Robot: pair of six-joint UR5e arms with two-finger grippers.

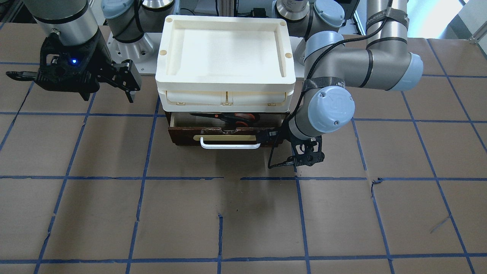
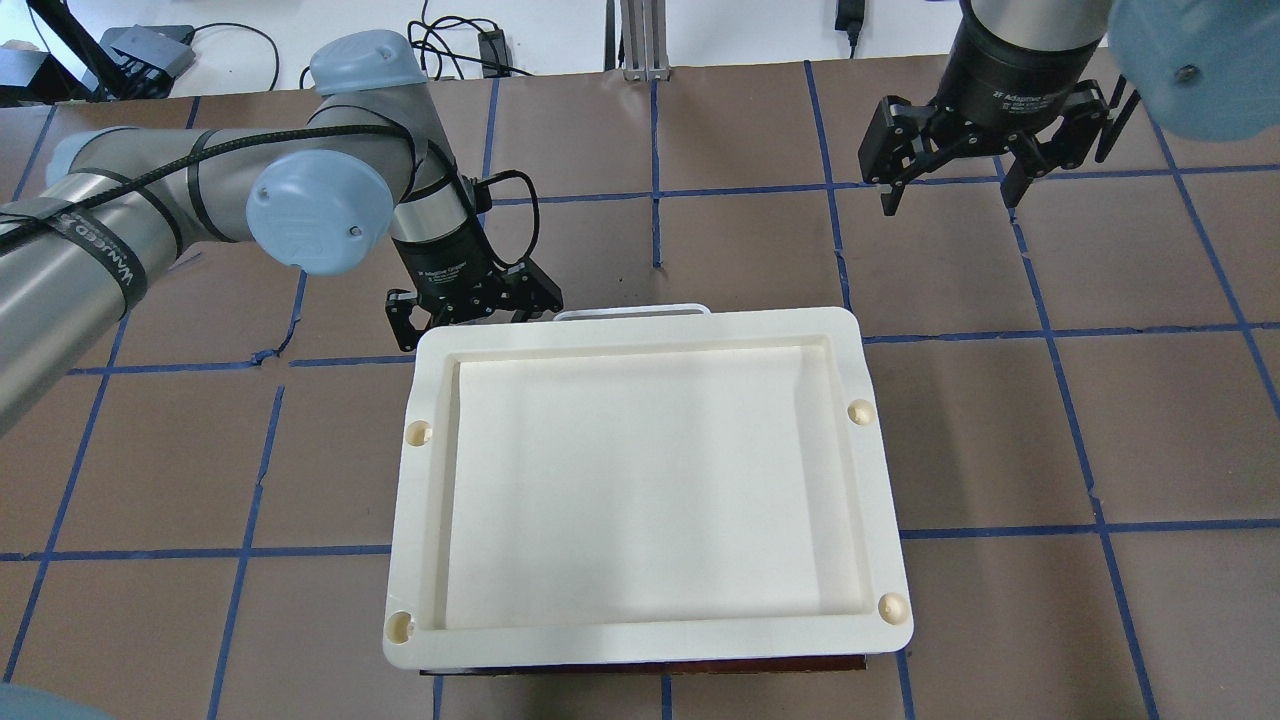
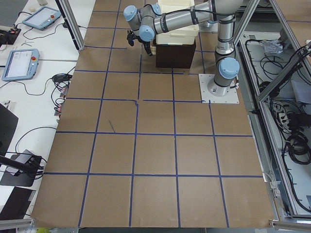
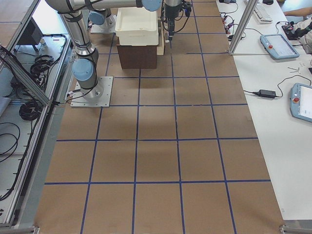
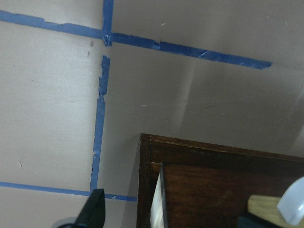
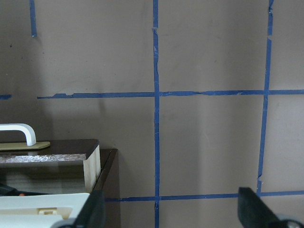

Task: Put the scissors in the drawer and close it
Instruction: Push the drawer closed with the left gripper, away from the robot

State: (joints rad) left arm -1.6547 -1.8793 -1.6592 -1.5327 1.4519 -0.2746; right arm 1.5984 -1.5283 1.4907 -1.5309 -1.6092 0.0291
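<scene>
The scissors [image 1: 234,118] lie in the half-open drawer [image 1: 186,137].
My left gripper [image 2: 472,312] and right gripper [image 2: 950,195] are spread, holding nothing; the drawer is stiff wood and likely slides; I would push flat on its dark front.

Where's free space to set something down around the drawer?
Free: the table in front of the drawer, on the operators' side, and under the right gripper. Crowded: the left gripper sits at the drawer's end; the scissors lie inside it.
</scene>
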